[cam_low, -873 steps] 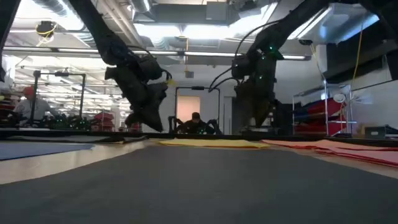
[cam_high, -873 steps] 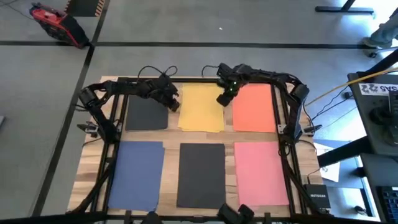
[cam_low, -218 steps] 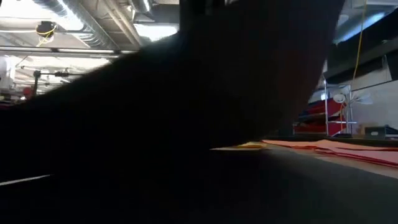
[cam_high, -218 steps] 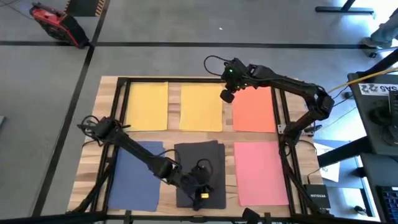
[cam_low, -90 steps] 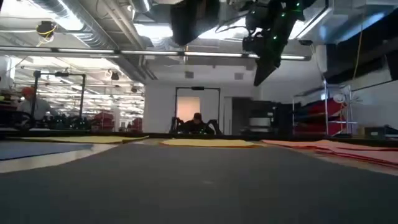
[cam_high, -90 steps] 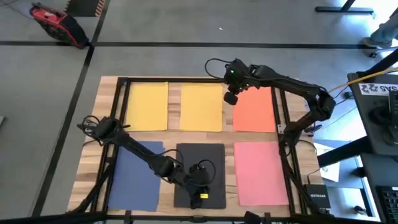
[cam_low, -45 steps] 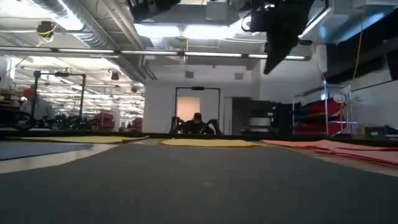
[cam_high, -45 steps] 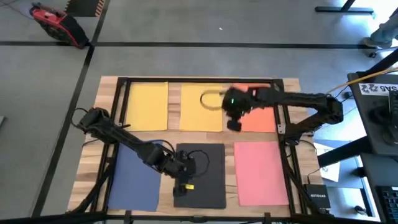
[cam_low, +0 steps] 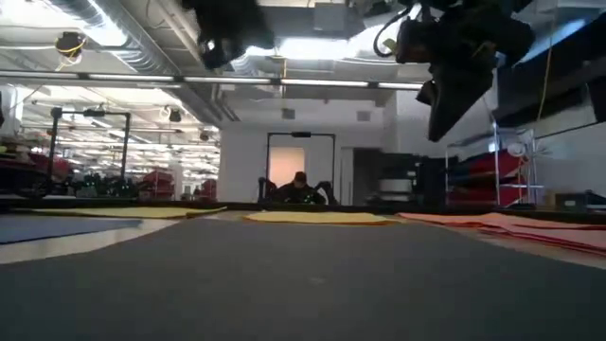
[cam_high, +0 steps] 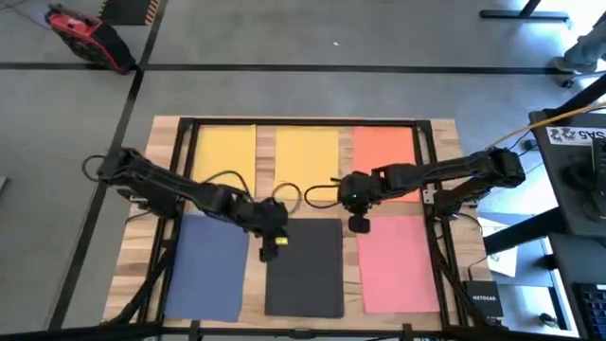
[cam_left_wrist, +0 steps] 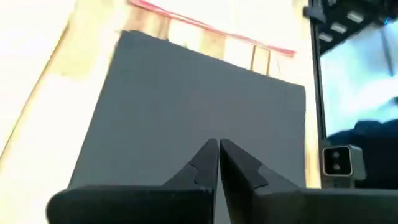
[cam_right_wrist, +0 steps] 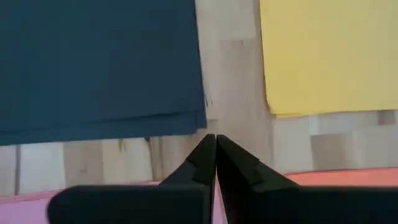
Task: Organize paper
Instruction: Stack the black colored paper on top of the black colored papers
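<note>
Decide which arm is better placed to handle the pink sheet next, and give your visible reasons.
Probably the right. The right hand hangs by the pink sheet's top corner, while the left hand is at the dark sheet's top left corner, farther away.

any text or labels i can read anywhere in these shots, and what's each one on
"NETGEAR": on the small dark box beside the table's near right corner, high view; small, so only roughly legible.
White card at the right edge, high view: large characters, too blurred and cut off to read.
The paper sheets, both grippers and the wrist views carry no readable text.
</note>
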You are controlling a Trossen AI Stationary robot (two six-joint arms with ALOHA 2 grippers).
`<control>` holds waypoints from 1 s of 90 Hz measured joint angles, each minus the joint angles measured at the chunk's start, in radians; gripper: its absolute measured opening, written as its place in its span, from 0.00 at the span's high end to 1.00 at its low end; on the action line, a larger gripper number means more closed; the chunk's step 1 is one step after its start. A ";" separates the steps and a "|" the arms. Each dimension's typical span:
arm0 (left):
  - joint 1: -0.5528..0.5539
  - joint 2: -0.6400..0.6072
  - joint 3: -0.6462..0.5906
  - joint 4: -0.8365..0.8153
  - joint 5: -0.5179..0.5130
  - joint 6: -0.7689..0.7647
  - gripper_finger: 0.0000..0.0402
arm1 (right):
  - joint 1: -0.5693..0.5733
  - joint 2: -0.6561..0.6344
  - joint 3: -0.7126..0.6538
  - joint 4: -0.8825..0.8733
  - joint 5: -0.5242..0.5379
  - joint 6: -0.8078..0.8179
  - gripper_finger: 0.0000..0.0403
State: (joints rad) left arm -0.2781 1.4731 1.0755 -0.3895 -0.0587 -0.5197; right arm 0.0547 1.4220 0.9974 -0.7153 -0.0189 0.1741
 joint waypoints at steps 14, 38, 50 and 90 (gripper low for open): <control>-0.006 -0.081 -0.154 -0.049 0.009 -0.086 1.00 | 0.010 0.000 0.000 0.015 -0.020 0.052 1.00; -0.019 -0.076 -0.309 -0.021 0.091 -0.049 1.00 | 0.112 0.011 -0.029 0.015 0.005 0.196 1.00; -0.017 -0.075 -0.383 0.051 0.106 -0.049 1.00 | 0.183 0.018 -0.063 0.007 0.008 0.281 1.00; -0.016 -0.061 -0.484 0.246 0.071 -0.113 1.00 | 0.240 0.173 -0.103 0.158 -0.030 0.319 1.00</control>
State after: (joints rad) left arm -0.2940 1.4116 0.5919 -0.1431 0.0123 -0.6327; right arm 0.2947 1.5946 0.8944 -0.5570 -0.0492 0.4931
